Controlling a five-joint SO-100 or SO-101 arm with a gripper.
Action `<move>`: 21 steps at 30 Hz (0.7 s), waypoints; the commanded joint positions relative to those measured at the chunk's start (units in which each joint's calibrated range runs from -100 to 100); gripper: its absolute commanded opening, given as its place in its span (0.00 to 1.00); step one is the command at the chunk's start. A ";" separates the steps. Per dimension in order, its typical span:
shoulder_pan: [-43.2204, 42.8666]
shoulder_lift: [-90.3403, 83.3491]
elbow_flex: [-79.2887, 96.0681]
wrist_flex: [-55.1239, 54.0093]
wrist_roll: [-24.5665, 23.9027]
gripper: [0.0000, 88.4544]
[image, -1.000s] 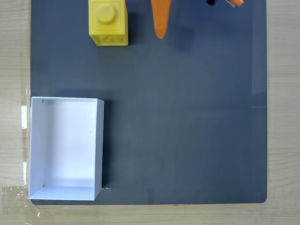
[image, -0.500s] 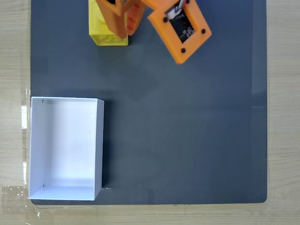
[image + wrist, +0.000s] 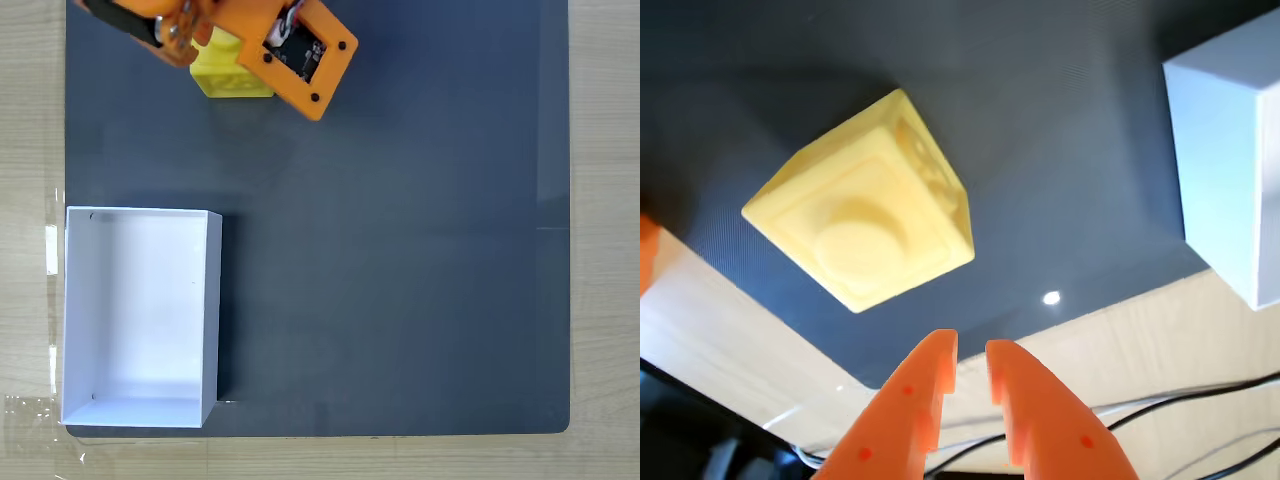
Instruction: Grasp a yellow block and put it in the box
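The gripper (image 3: 972,348) hung above the yellow block (image 3: 865,216), jaws nearly closed on nothing; the box (image 3: 140,315) sat well apart.

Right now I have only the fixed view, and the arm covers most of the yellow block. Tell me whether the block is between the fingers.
Observer: No. In the wrist view the yellow block lies clear of the gripper, beyond its tips, with nothing touching it.
Operator: Give me the state of the jaws.
Observer: They are nearly closed. Two orange tips sit close together with a narrow gap, and nothing is in it.
Operator: Report the block's pose.
Observer: Its face with the round stud is turned toward the wrist camera, and the block sits cornerwise to the tips.
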 commanded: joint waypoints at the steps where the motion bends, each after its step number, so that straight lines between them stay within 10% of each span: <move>1: 0.82 1.93 -7.09 2.67 5.04 0.04; 12: 3.51 5.15 -9.72 4.15 22.19 0.06; 21: 5.36 7.18 -1.58 4.15 28.23 0.37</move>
